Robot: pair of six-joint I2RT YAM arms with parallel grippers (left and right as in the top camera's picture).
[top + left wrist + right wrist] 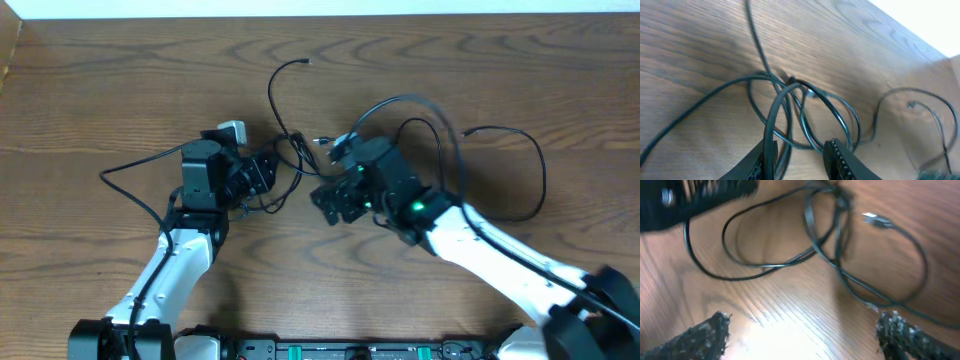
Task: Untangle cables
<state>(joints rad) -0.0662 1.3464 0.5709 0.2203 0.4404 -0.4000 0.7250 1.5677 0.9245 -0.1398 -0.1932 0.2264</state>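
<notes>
Lying knotted mid-table, the cables point(784, 89) sit between your two grippers, loose ends trailing out across the wooden table point(100, 80). Your left gripper point(801, 146) stands partly spread, with black strands running between its jaws, none pinched. Your right gripper point(804, 321) is spread wide beside the loops, holding nothing.

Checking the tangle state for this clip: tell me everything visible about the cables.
The cables are thin, black, rubbery-looking cords lying on the wooden table. They loop over one another and cross in a knot-like bunch between the two arms. Loose strands trail left, right and toward the far edge, one ending in a small plug. Strands run between the fingers of the left gripper, which stand apart. The open right gripper touches none.
</notes>
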